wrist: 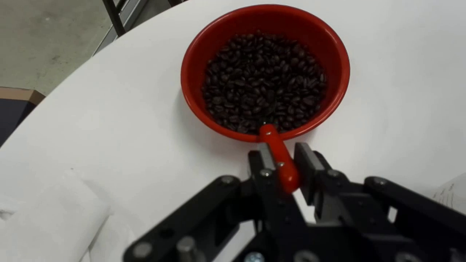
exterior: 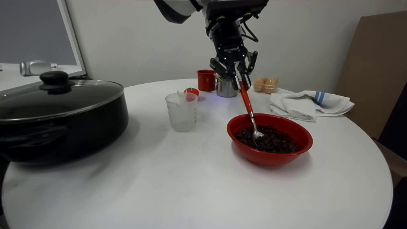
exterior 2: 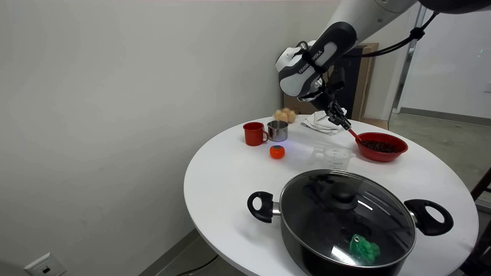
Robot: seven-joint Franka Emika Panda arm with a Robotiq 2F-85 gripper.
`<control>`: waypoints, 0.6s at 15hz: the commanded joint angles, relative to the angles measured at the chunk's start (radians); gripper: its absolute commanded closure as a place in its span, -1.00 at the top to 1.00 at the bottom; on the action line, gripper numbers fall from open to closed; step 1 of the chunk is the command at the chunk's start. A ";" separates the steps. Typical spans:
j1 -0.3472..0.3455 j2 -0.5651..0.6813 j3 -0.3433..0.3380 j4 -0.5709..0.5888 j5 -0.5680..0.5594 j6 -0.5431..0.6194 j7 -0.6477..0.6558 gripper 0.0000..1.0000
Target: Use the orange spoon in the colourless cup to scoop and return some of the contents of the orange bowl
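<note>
My gripper is shut on the red-orange handle of the orange spoon; both also show in the wrist view, the gripper around the handle end of the spoon. The handle slants between the finger pads. The spoon's silver scoop end reaches down into the orange bowl, onto the dark contents; in the wrist view the scoop is hidden. The bowl and contents lie ahead of the fingertips. The colourless cup, also in an exterior view, stands apart from the bowl, with no spoon in it.
A large black lidded pot stands beyond the cup, a green object under its lid. A red cup, metal cup, orange-red fruit, eggs and white towel stand behind. The round table's edge is near the bowl.
</note>
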 commanded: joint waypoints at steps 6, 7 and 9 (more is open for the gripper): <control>0.017 0.006 -0.022 0.032 -0.079 -0.079 -0.024 -0.90; 0.018 0.005 -0.022 0.030 -0.092 -0.089 -0.025 -0.90; 0.019 0.000 -0.020 0.026 -0.116 -0.104 -0.026 -0.90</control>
